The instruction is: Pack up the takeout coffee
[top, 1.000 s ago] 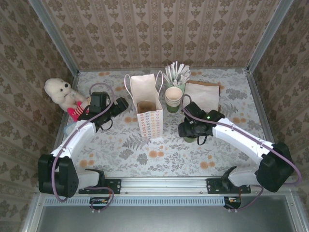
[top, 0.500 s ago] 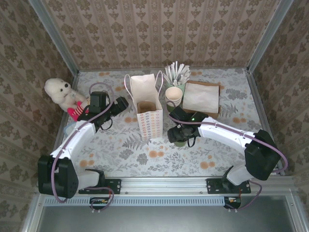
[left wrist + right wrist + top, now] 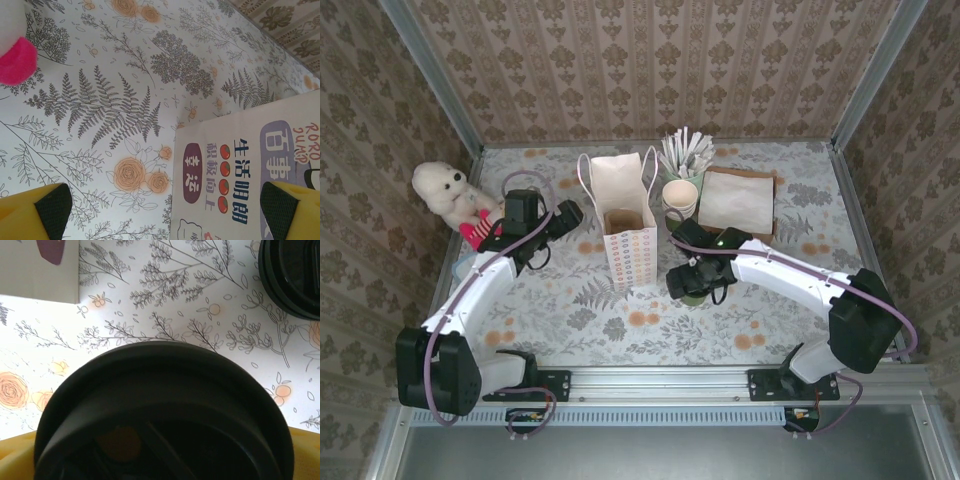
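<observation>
The takeout coffee [image 3: 693, 293], an olive-green cup with a black lid [image 3: 165, 410], stands on the table just right of the paper bag [image 3: 629, 236]. My right gripper [image 3: 692, 277] is down over it, a yellow finger [image 3: 15, 457] on each side of the lid, open and wide. The lid hides whether the fingers touch the cup. My left gripper [image 3: 567, 216] hovers open by the bag's left side, its fingertips [image 3: 47, 210] wide apart with the printed bag wall [image 3: 250, 175] between them and below.
A loose black lid [image 3: 295, 275] lies beyond the coffee. To the right of the bag stand a stack of cream cups [image 3: 680, 198], a holder of stirrers [image 3: 686, 153] and pale napkins [image 3: 740, 200]. A plush toy [image 3: 445, 190] sits at the left wall.
The right arm slid the coffee left toward the bag a second ago and has barely moved since. The left arm stays put.
</observation>
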You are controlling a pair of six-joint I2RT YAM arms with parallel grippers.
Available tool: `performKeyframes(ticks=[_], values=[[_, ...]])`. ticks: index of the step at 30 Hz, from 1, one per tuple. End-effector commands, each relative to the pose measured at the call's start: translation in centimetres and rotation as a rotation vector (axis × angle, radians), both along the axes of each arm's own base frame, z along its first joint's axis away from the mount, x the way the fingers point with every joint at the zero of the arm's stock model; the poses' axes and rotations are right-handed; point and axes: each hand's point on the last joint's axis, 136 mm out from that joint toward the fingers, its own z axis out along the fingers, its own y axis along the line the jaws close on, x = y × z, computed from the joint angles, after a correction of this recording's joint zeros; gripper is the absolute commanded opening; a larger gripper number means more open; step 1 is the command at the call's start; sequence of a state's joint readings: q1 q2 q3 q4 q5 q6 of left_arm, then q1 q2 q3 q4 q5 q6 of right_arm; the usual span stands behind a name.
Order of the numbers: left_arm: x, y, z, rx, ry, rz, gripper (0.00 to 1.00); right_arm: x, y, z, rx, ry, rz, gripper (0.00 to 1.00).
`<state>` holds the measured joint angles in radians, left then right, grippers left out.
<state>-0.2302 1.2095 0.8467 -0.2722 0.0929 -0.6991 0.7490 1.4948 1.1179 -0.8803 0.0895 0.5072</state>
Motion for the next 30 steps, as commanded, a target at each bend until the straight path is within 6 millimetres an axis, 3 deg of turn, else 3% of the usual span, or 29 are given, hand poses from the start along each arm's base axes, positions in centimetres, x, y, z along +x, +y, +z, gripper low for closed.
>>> performKeyframes(ticks=[1,8,12,30], values=[[-0.1,0.2,0.7,0.040,-0.018,-0.009,1.00,-0.6,-0.6,1.4,-0.031,0.074,-0.081,1.00],[0.4,0.6,0.6,0.075,-0.028,-0.007,1.00,-1.2,-0.5,2.4,-0.037,0.196,-0.155,1.00],[0.6,0.5,0.1,0.079,-0.009,-0.013,1.00,-0.5,-0.8,2.4,-0.058,0.197,-0.183,1.00],[0.5,1.1,-1.0,0.097,0.032,0.013,1.00,-0.8,0.0,2.6,-0.032,0.256,-0.188,1.00]])
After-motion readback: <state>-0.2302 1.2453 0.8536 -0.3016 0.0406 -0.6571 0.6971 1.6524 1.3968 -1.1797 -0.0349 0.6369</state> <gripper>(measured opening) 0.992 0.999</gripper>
